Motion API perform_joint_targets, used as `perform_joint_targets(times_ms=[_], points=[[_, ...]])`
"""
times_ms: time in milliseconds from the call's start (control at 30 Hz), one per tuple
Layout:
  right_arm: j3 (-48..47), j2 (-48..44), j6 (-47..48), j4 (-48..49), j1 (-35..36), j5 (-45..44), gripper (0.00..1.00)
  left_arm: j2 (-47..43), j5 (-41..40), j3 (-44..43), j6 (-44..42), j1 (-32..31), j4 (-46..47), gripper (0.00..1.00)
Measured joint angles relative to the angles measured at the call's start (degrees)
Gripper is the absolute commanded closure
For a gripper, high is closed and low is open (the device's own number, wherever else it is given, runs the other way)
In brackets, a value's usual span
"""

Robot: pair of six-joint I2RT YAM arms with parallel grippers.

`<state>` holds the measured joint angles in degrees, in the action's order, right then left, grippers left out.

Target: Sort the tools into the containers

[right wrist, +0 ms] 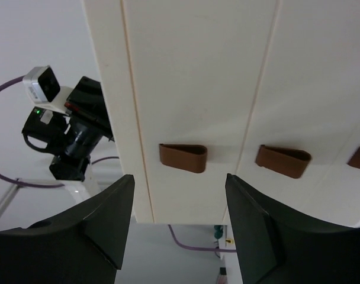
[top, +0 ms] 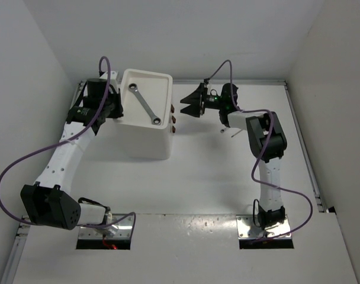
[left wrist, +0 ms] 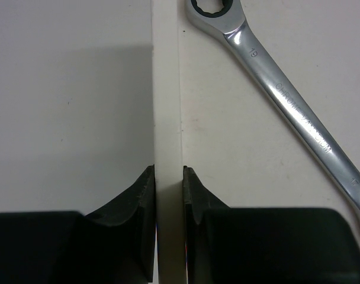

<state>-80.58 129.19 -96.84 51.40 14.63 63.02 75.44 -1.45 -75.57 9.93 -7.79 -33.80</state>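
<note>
Two arms [top: 61,154] [top: 266,171], one wrench [top: 144,105] atop one drawer unit [top: 145,142]

Surface [top: 198,177]: open nearside of drawer unit [top: 145,142]. Tray top [top: 159,89]: wrench [top: 144,104] lies diagonal. Left rim: left tool [top: 116,110] astride (clamped). Drawer fronts: right tool [top: 185,110] just beside, spread.

Left claw [left wrist: 168,171] pinched on box rim [left wrist: 166,89], arm stretched forward; right claw [right wrist: 179,177] spread wide, forearm bent leftward.
</note>
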Motion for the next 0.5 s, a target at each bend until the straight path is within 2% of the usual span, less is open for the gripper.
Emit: perform_joint_targets(times_ms=[333,500], points=[[-0.13,0.7,-7.67,9.18,2.89,-1.09,0.49,0.0,0.02,0.0,0.02,0.0,0.0,1.0],[-0.13,2.19,-9.18,9.66,3.3,-1.31,0.49,0.0,0.0,0.0,0.02,0.0,0.0,1.0]])
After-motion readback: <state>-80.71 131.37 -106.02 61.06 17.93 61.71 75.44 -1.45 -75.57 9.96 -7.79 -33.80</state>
